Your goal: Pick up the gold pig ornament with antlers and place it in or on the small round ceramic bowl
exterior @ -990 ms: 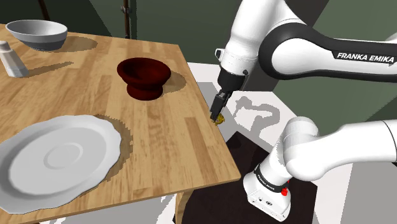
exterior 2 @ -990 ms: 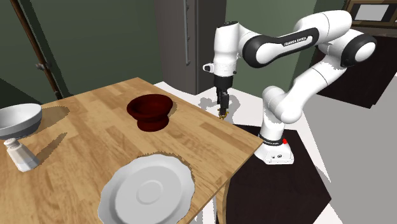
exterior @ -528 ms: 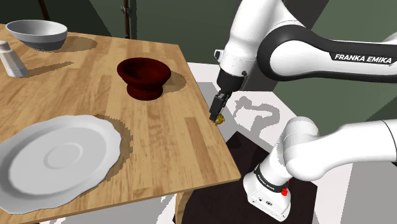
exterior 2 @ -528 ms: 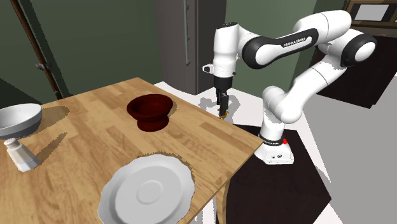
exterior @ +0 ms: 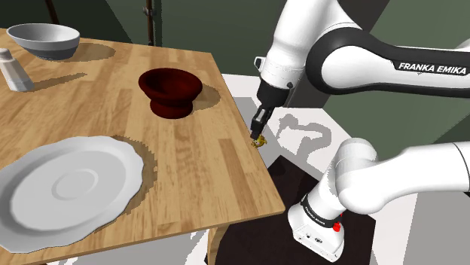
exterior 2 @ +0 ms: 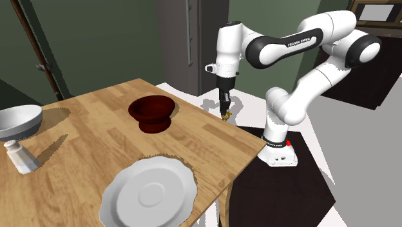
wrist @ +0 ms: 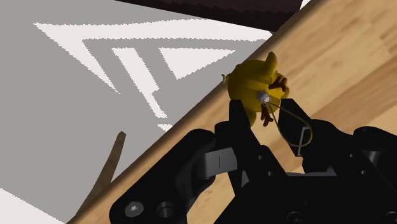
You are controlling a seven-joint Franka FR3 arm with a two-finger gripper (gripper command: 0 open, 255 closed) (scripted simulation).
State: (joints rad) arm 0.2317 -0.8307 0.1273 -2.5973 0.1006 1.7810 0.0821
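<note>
Hand: my black two-finger hand [exterior: 258, 133] points down at the tabletop's edge nearest my stand. Its fingers stand close on either side of the pig's antlered end. I cannot tell whether they press on it or only flank it.
Pig: the small gold pig ornament with brown antlers and a thin wire loop [wrist: 251, 79] sits right at the rim of the light wooden tabletop [exterior: 203, 166], just under my fingertips, with pale floor beyond the edge.
Target bowl: the small round dark red bowl on a foot [exterior: 172, 89] stands upright on the tabletop, well apart from the pig. Its inside shows plain dark red.
Grey bowl: a round grey-white bowl [exterior: 45, 39] stands at the far corner, its hollow plain.
Shaker: a small white shaker with a grey cap [exterior: 12, 69] stands upright just beside the grey bowl.
Plate: a large white plate with a wavy rim [exterior: 68, 188] lies flat near the shoulder view's lower left, its surface bare.
</note>
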